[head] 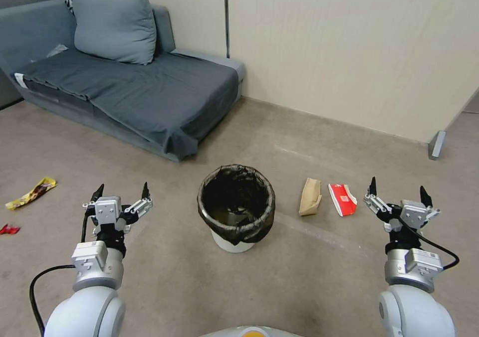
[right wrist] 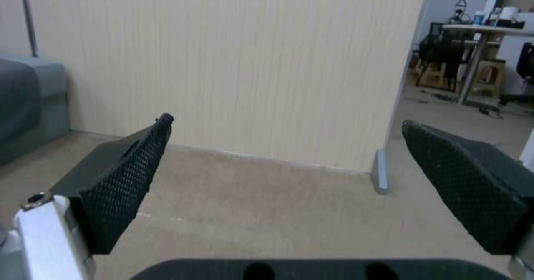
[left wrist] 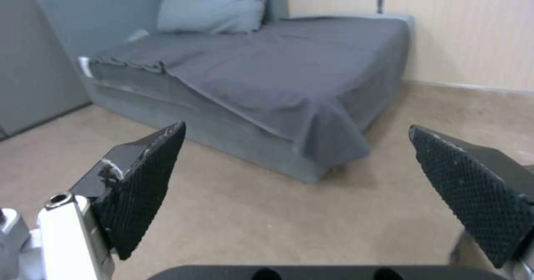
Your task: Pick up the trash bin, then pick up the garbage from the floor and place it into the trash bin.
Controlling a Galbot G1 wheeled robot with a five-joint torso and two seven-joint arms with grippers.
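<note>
The trash bin (head: 236, 210), small, round and white with a dark bag liner over its rim, stands upright on the floor straight ahead. Garbage lies around it: a tan paper bag (head: 310, 197) and a red-and-white packet (head: 342, 199) to its right, a yellow wrapper (head: 31, 193) and a small red scrap (head: 8, 229) far left. My left gripper (head: 122, 191) hovers open left of the bin, holding nothing. My right gripper (head: 398, 189) is open to the right of the red-and-white packet, also empty. Both wrist views show wide-spread fingers (left wrist: 142, 186) (right wrist: 119, 188) over bare floor.
A grey sofa (head: 124, 87) with a pillow (head: 114, 26) stands at the back left, its blanket hanging near the floor. A beige wall (head: 349, 53) runs behind, with a metal doorstop (head: 436, 145) at its right end. Open carpet lies around the bin.
</note>
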